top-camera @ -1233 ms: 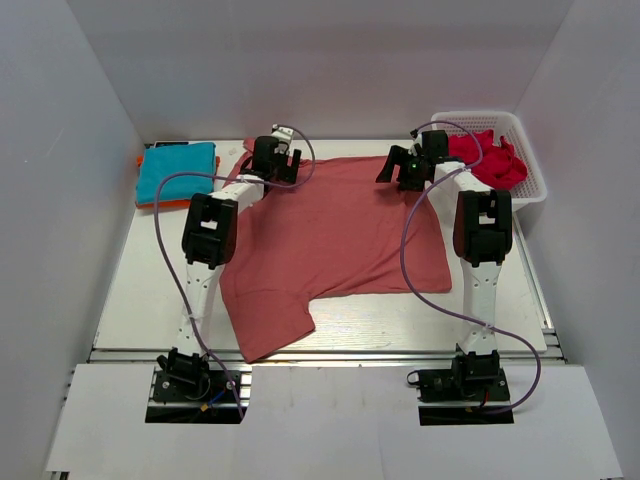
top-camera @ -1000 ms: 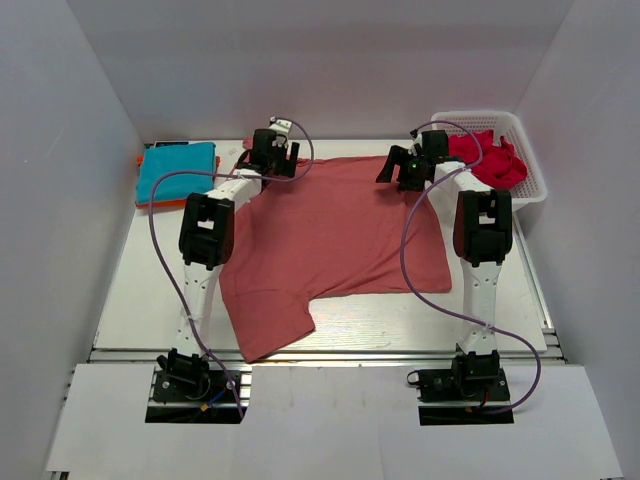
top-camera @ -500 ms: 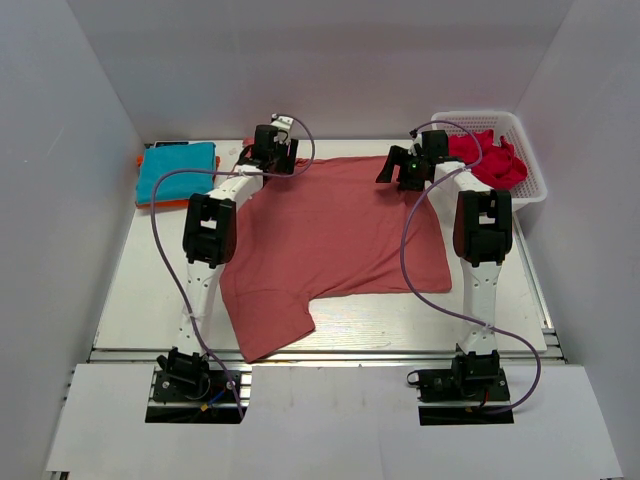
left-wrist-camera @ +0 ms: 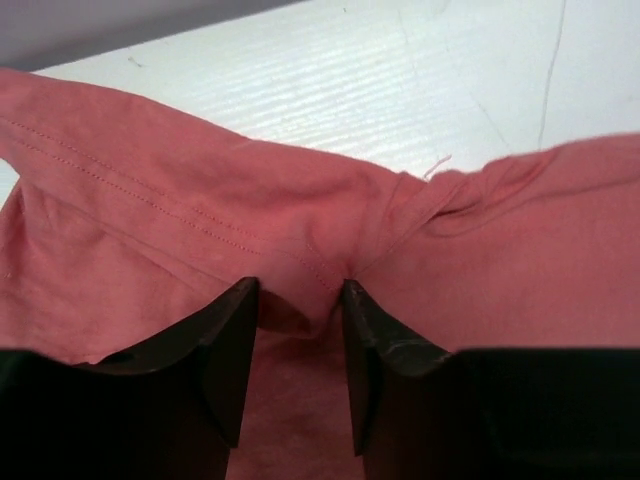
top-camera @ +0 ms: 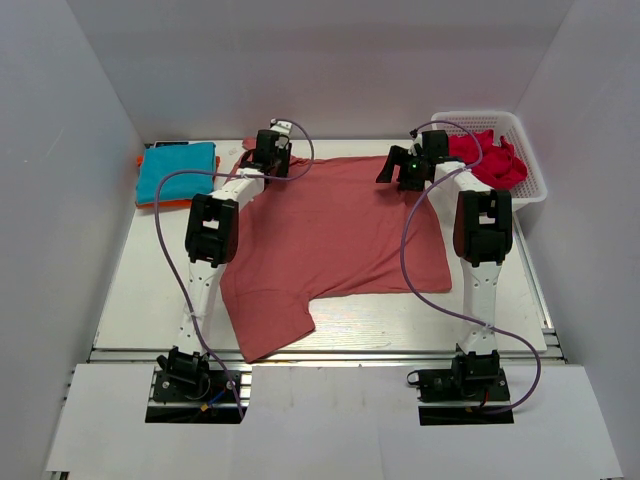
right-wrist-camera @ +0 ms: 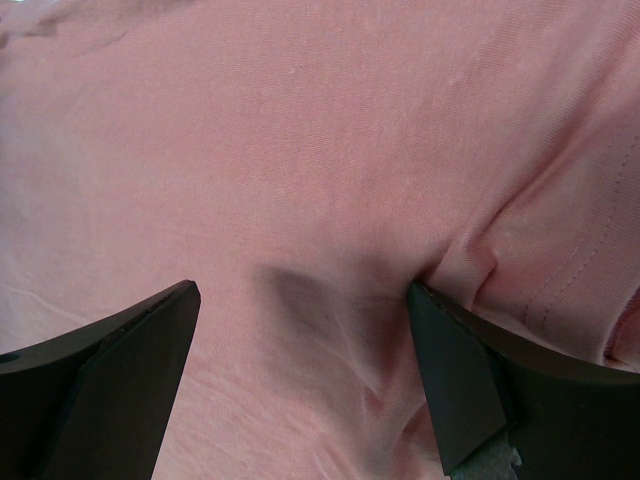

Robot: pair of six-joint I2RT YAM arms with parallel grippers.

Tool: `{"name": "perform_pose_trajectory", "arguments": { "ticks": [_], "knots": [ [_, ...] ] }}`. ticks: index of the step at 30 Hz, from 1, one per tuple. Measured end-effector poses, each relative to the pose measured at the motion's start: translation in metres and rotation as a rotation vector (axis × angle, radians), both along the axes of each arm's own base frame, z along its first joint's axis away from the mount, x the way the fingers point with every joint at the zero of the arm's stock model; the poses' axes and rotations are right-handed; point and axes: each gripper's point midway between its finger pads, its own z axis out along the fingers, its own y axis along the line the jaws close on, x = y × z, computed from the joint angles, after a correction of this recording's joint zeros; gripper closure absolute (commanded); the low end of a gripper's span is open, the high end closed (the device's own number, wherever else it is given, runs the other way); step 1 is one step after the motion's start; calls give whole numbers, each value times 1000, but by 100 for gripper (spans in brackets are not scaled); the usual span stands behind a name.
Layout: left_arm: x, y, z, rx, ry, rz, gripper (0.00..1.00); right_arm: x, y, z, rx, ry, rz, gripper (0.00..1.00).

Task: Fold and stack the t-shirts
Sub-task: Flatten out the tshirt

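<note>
Left gripper is down at the far-left edge of the salmon t-shirt, and on the wrist view its jaws are almost half open, closing around a raised fold of stitched hem between the dark fingers. Cloth bunches up into a ridge right at the fingers, with the white table showing just beyond.

Over to the right gripper, sitting at the shirt's far-right corner. Jaws spread wide here, nothing held, both fingers low over smooth fabric with a seam running off to the right side.

Both arms are stretched well forward from their bases at the near edge, forearms angled inward over the shirt, purple cables looping alongside.

The shirt itself lies spread across the middle of the table, one sleeve trailing toward the near-left. At the far-left corner sits a folded stack, teal on top of orange. At the far right, a white basket holds crumpled red garments, close beside the right gripper.
</note>
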Motion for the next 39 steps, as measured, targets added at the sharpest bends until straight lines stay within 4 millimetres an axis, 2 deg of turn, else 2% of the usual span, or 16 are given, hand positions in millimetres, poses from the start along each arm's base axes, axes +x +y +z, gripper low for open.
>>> {"name": "perform_pose_trajectory", "arguments": {
  "ticks": [2, 5, 6, 9, 17, 22, 24, 26, 27, 29, 30, 32, 39],
  "knots": [
    [2, 0, 2, -9, -15, 13, 57, 0, 0, 0, 1, 0, 0, 10],
    [4, 1, 0, -22, -25, 31, 73, 0, 0, 0, 1, 0, 0, 10],
    [3, 2, -2, -25, -26, 36, 84, 0, 0, 0, 1, 0, 0, 10],
    [3, 3, -6, -30, -31, 46, 100, 0, 0, 0, 1, 1, 0, 10],
    [17, 0, 11, -7, -120, 16, 100, 0, 0, 0, -1, 2, 5, 10],
    [58, -13, 47, 10, -306, -53, 100, 1, 0, 0, -4, 7, 7, 10],
    [68, -16, 46, 9, -361, -78, 92, 1, 0, 0, -6, 6, 9, 10],
    [79, -22, 39, -7, -422, -106, 58, 1, 0, 0, -6, 6, 9, 10],
    [84, -24, 31, -17, -442, -118, 29, 1, 0, -1, -6, 6, 9, 10],
    [88, -25, 11, -42, -464, -124, 1, 1, 0, 0, -2, 6, 12, 10],
    [87, -23, 1, -49, -457, -121, 0, 1, 0, 0, 0, 6, 14, 10],
    [89, -21, 3, -80, -493, -109, 0, 1, 0, 0, 1, 5, 18, 10],
    [96, -7, 38, -110, -583, -82, 0, -1, 2, -1, 14, -12, 43, 10]
  ]
}}
